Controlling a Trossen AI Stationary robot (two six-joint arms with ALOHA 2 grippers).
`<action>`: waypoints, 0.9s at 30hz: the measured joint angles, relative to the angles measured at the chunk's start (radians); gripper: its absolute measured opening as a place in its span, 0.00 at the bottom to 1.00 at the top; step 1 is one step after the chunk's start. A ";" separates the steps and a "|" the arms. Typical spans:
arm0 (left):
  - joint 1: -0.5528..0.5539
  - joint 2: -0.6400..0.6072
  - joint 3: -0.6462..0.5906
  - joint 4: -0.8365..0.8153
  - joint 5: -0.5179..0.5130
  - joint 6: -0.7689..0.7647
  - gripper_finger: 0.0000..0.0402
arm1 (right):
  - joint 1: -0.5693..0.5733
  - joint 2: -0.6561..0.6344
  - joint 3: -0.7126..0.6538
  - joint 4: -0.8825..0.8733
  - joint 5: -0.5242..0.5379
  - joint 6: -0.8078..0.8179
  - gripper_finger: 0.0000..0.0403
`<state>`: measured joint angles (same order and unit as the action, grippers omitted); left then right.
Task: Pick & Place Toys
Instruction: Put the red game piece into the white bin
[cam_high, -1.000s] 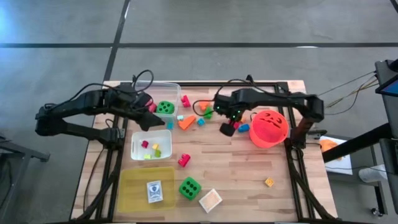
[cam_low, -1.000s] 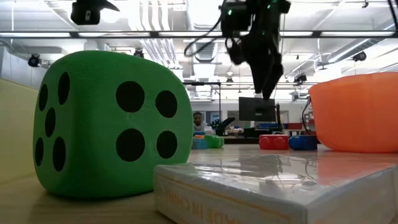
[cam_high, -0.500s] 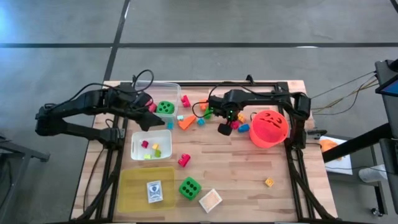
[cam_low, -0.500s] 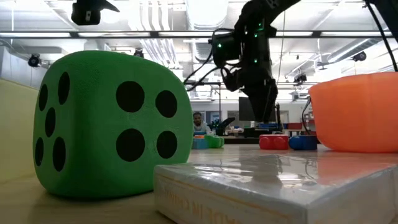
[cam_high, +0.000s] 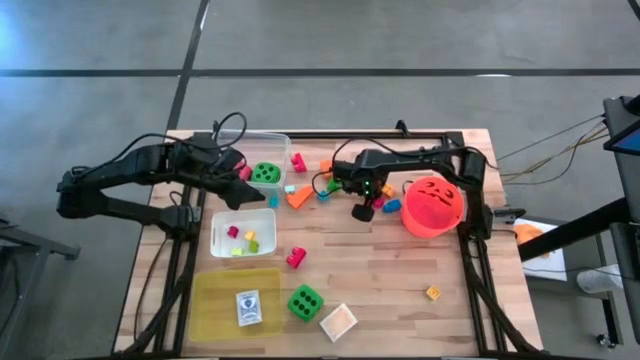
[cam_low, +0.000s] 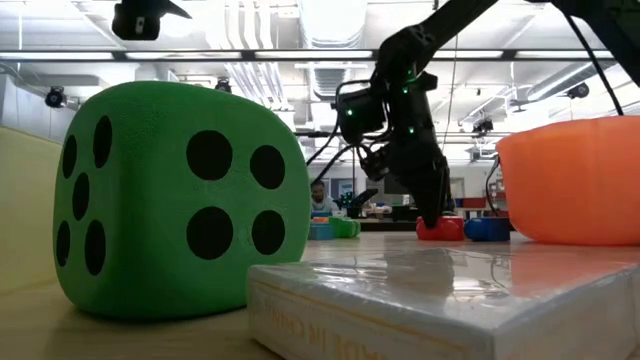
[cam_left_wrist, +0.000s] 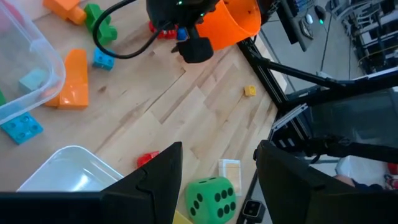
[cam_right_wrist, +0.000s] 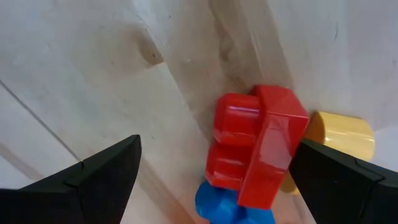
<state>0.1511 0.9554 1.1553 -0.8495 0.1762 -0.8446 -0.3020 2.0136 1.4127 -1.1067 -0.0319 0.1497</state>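
My right gripper points down, open, low over the table beside the orange bucket. Its fingers stand on either side of a red block without touching it. The block lies on the wood against a blue block and a yellow piece. In the low view the fingertips reach just below the top of the red block. My left gripper is open with nothing between its fingers, raised over the tubs.
A clear tub at the far left holds a green die. A white tub holds small blocks. A yellow tray, a green die and a white box sit near the front. Orange and pink blocks lie mid-table.
My right gripper has come down toward the red block, staying open, and has tipped more nearly straight down. The blocks have not moved.
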 joint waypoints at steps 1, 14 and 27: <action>0.000 0.000 0.000 0.000 0.000 -0.002 0.48 | 0.001 -0.001 -0.006 0.010 0.000 0.003 0.94; 0.000 0.000 0.000 0.000 0.000 -0.020 0.48 | 0.010 -0.015 -0.055 0.040 -0.003 0.027 0.45; -0.002 0.002 0.000 0.001 -0.004 -0.023 0.48 | 0.042 -0.087 -0.061 0.052 0.008 0.026 0.04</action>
<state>0.1494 0.9574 1.1553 -0.8488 0.1720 -0.8675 -0.2599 1.9267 1.3522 -1.0545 -0.0238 0.1761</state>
